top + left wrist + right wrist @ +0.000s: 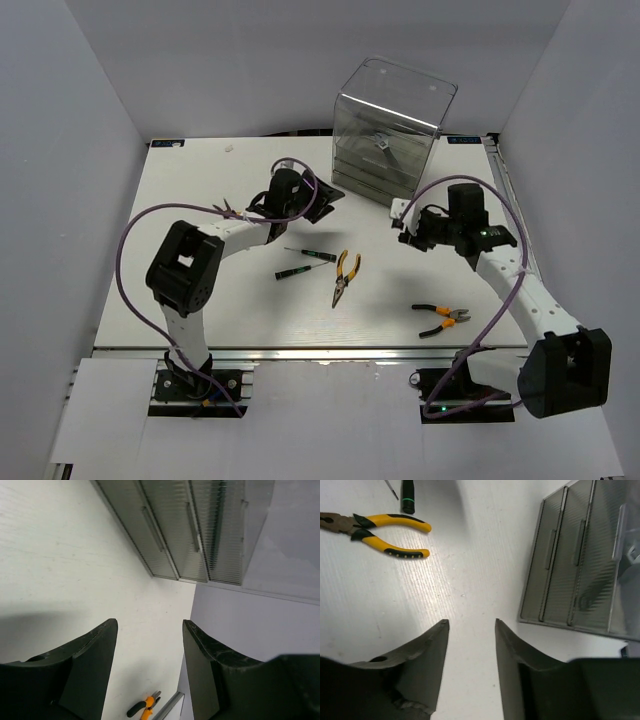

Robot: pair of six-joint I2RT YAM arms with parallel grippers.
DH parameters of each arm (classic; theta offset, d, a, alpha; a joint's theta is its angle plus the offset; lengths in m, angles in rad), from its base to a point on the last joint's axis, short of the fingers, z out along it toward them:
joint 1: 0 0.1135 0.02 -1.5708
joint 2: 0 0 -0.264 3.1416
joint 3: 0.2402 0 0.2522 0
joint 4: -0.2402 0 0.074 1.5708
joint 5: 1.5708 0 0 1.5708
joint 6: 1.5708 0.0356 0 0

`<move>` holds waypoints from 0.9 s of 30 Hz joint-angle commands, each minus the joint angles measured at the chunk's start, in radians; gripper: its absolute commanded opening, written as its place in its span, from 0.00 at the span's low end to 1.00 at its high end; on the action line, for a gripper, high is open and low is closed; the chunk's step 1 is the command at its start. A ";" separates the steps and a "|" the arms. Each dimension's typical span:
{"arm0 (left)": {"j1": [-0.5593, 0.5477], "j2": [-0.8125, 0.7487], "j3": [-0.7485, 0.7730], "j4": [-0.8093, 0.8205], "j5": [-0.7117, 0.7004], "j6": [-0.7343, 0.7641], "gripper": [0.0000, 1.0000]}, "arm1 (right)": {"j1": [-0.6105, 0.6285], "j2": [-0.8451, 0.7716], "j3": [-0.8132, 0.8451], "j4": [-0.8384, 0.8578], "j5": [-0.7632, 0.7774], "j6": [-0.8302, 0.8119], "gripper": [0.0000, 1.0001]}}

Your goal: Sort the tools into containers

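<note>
The smoky-grey drawer cabinet [390, 135] stands at the back of the table, its drawers shut. A silver-black thing [382, 142] shows through its upper part. Two thin black-green screwdrivers [305, 262], yellow-handled pliers [345, 277] and orange-black cutters [442, 318] lie on the table. My left gripper [325, 205] is open and empty, left of the cabinet's foot. My right gripper [402, 224] is open and empty, just in front of the cabinet. The left wrist view shows the drawers [175, 530] and the cutters [145, 707]. The right wrist view shows the pliers [380, 530], a screwdriver [408, 495] and the drawers [575, 565].
White walls close in the white table [200, 300] on three sides. Purple cables [130, 250] loop from both arms. A metal rail [300, 352] runs along the table's near edge.
</note>
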 commanded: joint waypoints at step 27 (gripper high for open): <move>0.013 0.495 0.559 0.203 0.229 -0.054 0.55 | -0.270 0.050 0.067 0.008 -0.313 0.209 0.62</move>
